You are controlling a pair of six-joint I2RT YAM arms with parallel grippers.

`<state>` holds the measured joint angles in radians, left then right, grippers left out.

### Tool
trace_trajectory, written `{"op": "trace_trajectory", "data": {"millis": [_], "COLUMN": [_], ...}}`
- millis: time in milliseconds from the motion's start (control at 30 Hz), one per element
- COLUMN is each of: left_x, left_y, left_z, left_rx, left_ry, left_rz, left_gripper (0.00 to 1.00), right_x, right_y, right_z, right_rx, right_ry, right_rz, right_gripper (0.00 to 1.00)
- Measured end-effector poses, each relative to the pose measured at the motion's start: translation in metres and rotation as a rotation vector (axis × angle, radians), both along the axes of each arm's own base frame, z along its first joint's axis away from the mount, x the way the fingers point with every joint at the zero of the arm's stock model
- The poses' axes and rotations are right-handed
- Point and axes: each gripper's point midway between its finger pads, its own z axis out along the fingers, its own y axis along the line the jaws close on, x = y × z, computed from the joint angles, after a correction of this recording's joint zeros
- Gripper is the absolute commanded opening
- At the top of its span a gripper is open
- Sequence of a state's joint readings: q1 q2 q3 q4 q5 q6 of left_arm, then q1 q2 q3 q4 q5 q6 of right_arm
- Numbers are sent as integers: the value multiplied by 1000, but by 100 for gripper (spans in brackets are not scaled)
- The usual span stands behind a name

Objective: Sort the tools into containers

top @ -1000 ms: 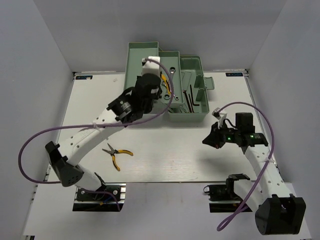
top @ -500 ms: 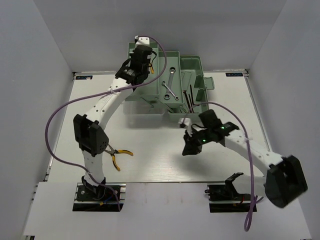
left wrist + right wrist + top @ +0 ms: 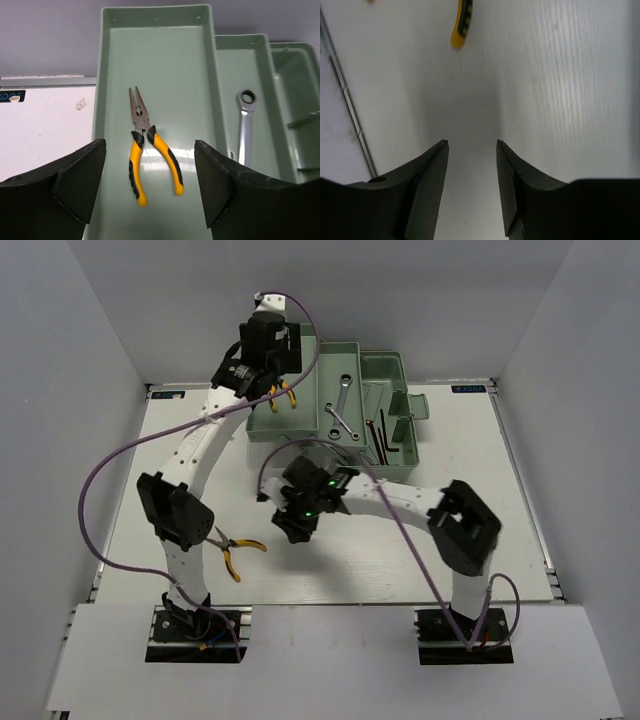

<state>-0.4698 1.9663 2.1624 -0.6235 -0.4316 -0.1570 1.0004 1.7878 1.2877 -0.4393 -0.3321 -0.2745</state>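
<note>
sorting, second pliers pickup pending | loose pliers (image 3: 236,555) lying lower left on table (image 3: 380,560) | right gripper (image 3: 471,145) hovering near them, fingers spread, holding nothing; next likely needing reach toward lower left, descent, closing on handles | far: left gripper (image 3: 149,147) gaping empty over stowed pliers (image 3: 141,131) lying in toolbox left tray (image 3: 185,75)

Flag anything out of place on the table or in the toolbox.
One pair of pliers lies loose on the table, outside the toolbox. Nothing looks spilled or damaged.
</note>
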Motion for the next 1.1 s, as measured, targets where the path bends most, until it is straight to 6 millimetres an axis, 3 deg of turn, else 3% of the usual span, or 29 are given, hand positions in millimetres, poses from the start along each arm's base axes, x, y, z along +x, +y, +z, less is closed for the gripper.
{"op": "trace_trajectory", "data": {"millis": [133,233,300,433,533,700,900,933,1033,1100], "left_x": [-30,-78,-119,-177,-204,-222,-245,-250,-268,-280], "left_y": [1,13,25,40,49,52,58,60,69,74], "left_z": [35,48,53,63,65,48,17,16,15,16], "left_rx": [-53,-82,-104,-146,-163,-165,-176,-183,-204,-223], "left_ry": [-28,-27,-28,-66,-88,-58,7,8,0,-12], "left_rz": [-60,-115,-161,-232,-258,-289,-291,-290,-286,-282], "left_gripper": [84,98,99,99,99,99,99,99,99,99], "right_x": [11,12,10,4,-2,-6,-1,0,2,3], "right_y": [59,96,116,140,146,146,144,143,143,143], "right_z": [-10,-15,-17,-25,-35,-51,-59,-59,-60,-60], "right_rx": [-17,-16,-16,-23,-50,-96,-117,-118,-119,-115], "right_ry": [-59,-88,-105,-130,-141,-153,-175,-177,-191,-196], "right_rz": [20,42,59,78,87,94,94,93,98,96], "right_gripper": [51,52,52,54,54,54,25,16,3,0]}}
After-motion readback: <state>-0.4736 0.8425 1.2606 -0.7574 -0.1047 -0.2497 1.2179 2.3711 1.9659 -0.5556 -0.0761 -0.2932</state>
